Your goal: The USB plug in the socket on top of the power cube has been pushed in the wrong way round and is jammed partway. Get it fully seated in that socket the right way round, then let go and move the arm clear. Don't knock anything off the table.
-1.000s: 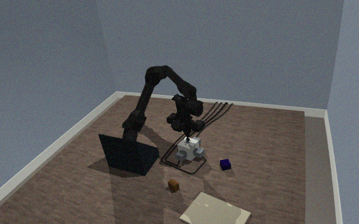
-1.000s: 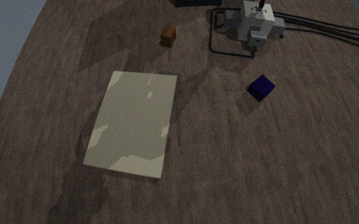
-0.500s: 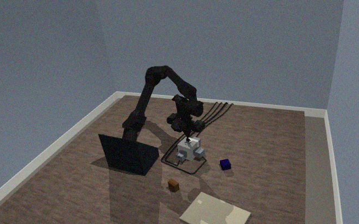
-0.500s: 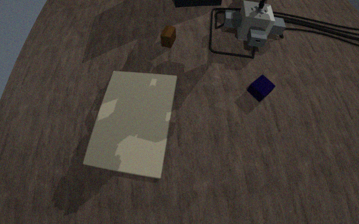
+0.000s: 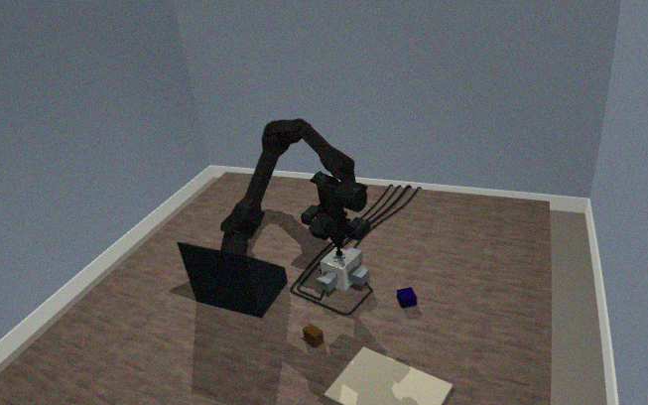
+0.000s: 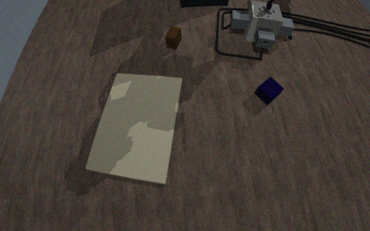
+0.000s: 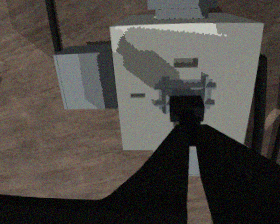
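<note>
The white power cube [image 5: 334, 273] [image 6: 266, 20] [image 7: 226, 120] stands on the table with grey blocks on its sides. Its top shows small slots and a grey socket pattern [image 7: 183, 86]. The small black USB plug [image 7: 186, 108] is over that pattern, at the fingertips. My gripper [image 5: 338, 249] [image 7: 191, 135] points down over the cube's top and is shut on the plug. The plug's lower end and the socket's opening are hidden in the wrist view, so how deep it sits and which way round it is cannot be told.
Black cables [image 5: 324, 308] [image 6: 217, 34] loop around the cube and run to the back. A dark slanted panel [image 5: 235, 281] stands beside the arm's base. An orange block [image 5: 313, 336] [image 6: 173, 37], a blue cube [image 5: 406, 297] [image 6: 268, 90] and a cream board [image 5: 371, 369] [image 6: 148, 154] lie on the table.
</note>
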You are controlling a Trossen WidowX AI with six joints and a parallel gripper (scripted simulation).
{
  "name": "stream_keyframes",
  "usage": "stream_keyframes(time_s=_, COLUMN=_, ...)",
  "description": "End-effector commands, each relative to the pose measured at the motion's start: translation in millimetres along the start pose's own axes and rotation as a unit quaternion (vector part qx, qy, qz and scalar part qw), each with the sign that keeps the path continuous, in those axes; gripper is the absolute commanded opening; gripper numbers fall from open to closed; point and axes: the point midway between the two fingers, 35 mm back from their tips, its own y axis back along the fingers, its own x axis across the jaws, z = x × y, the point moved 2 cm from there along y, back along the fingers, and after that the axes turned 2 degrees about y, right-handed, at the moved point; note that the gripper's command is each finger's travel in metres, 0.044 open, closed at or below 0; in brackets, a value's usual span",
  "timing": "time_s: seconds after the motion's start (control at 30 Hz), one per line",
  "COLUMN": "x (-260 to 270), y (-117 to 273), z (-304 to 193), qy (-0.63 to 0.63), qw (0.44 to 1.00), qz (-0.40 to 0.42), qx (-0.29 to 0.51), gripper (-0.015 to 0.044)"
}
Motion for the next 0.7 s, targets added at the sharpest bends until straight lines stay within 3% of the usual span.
stream_keyframes(time_s=0.0, x=-0.8, y=-1.2, z=0.0, qy=-0.003, qw=1.0, qz=0.0, qx=0.002, gripper=0.0)
stream_keyframes(time_s=0.67, x=-0.8, y=-3.6, z=0.1, qy=-0.003, qw=1.0, qz=0.0, qx=0.002, gripper=0.0)
